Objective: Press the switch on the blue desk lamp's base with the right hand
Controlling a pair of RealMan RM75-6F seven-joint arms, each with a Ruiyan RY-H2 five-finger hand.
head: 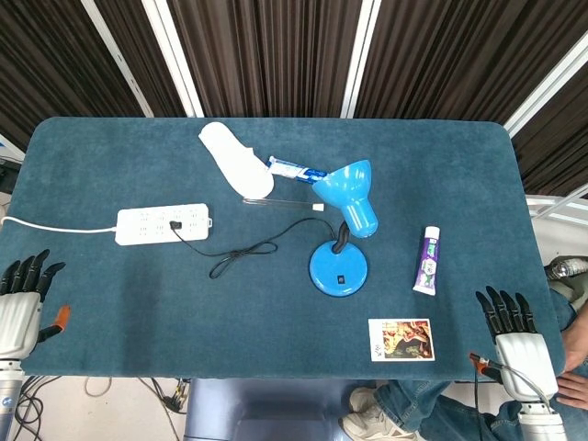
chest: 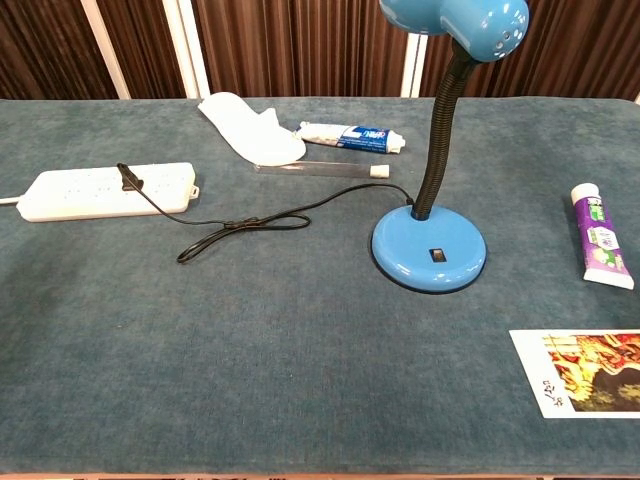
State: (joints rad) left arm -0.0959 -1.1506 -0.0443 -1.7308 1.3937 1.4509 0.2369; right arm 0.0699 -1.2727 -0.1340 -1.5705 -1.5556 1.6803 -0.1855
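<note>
The blue desk lamp stands right of the table's middle, its round base (head: 338, 270) (chest: 429, 254) carrying a small black switch (head: 339, 279) (chest: 437, 255). Its shade (head: 351, 194) (chest: 455, 22) tilts up on a black gooseneck. My right hand (head: 514, 335) sits off the table's front right corner, fingers spread and holding nothing, far from the lamp. At the front left edge my left hand (head: 20, 296) is likewise open and empty. Neither hand shows in the chest view.
A white power strip (head: 163, 223) (chest: 105, 190) at left feeds the lamp's black cord (head: 248, 253). A white slipper (head: 235, 159), a toothpaste tube (head: 296, 170), a purple tube (head: 426, 260) (chest: 600, 247) and a picture card (head: 401, 339) (chest: 585, 371) lie around the lamp.
</note>
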